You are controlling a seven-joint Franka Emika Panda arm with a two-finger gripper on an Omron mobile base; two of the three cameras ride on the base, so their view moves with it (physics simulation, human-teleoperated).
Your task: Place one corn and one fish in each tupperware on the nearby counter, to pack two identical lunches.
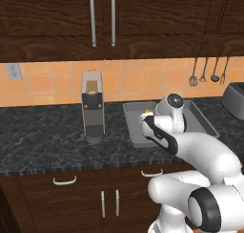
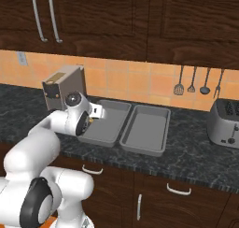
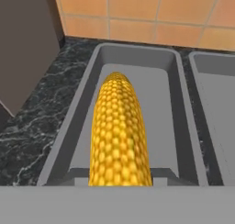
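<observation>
Yellow corn point(image 3: 119, 131) sits clamped in my gripper point(image 3: 120, 184) above the left tupperware point(image 3: 89, 103); releasing it too high, I reckon it bounces over the rim

Flanking base views; close hand view above tupperware point(image 3: 183, 122)

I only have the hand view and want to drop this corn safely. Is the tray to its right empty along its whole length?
Observer: Yes. The right base view shows the right tupperware bare from end to end.
Operator: What is the grey slab on my left?
Observer: That is the coffee machine, standing upright on the counter beside the left tupperware.
Operator: Anything past the trays?
Observer: A toaster stands further right on the counter, apart from them.
</observation>
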